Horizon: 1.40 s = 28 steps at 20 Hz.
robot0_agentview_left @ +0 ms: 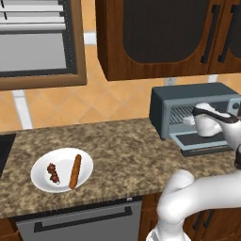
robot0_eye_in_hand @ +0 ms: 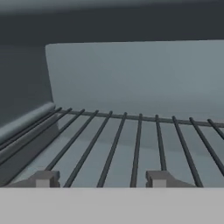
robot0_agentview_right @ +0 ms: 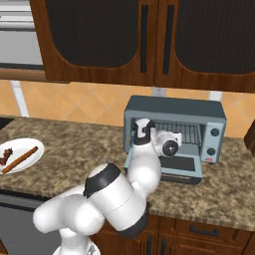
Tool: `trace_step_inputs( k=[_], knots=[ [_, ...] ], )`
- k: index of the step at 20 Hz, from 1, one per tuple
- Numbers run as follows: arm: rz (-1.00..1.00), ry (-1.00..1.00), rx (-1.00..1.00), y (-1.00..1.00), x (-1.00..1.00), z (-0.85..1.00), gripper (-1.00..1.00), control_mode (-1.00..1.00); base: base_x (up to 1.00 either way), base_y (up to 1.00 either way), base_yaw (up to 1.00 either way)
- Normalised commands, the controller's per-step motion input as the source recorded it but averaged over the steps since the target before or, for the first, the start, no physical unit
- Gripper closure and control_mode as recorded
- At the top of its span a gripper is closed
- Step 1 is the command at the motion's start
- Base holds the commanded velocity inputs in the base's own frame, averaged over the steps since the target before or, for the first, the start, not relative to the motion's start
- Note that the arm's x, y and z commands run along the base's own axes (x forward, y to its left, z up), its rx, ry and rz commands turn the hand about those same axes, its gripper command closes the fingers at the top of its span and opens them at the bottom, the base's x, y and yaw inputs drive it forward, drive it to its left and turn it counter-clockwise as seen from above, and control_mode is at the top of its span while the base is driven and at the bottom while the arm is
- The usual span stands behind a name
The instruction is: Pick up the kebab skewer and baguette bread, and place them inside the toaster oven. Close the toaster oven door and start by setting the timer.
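Hand [robot0_eye_in_hand: 99,179] wide and empty over thin parallel wire rack [robot0_eye_in_hand: 140,144], boxy grey-blue toaster oven [robot0_agentview_left: 197,101]

2 base views flank the toaster oven [robot0_agentview_left: 195,110]; hand view sits inside it

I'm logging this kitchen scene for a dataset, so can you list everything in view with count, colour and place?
toaster oven: one, grey-blue, on the counter's right part, under the cabinets.
toaster oven door: one, dark glass, dropped open.
wire rack: one, dark, inside the oven, nothing on it.
plate: one, white, on the counter's left part.
kebab skewer: one, dark red-brown, on the plate, left of the bread.
baguette bread: one, orange-brown, on the plate.
counter: one, speckled brown.
cabinets: dark wood, above the counter.
arm: one, white, reaching into the oven.
gripper: one, dark tips apart over the rack, holding nothing.
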Motion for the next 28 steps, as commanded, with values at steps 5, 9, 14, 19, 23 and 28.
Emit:
trace_step_inputs(
  k=[5, 9, 14, 19, 23, 28],
  knots=[
    [-0.06, 0.23, 0.0, -0.1, -0.78, -0.59, -1.0, -1.0, 0.0, 0.0, 0.0],
    [-0.07, 0.3, 0.0, -0.13, -0.95, -0.43, -1.0, -1.0, 0.0, 0.0, 0.0],
    [-0.01, 0.3, 0.0, -0.34, -0.96, -0.14, -1.0, -1.0, 0.0, 0.0, 0.0],
    [0.0, 0.22, 0.0, -0.49, -1.0, 0.0, -1.0, -1.0, 0.0, 0.0, 0.0],
    [0.17, 0.01, 0.11, 0.01, -1.0, 0.99, -1.0, -1.0, 0.0, 0.0, 0.0],
    [0.06, 0.01, 0.02, 0.97, -0.37, 0.71, -1.0, -1.0, 0.0, 0.0, 0.0]
  ],
)
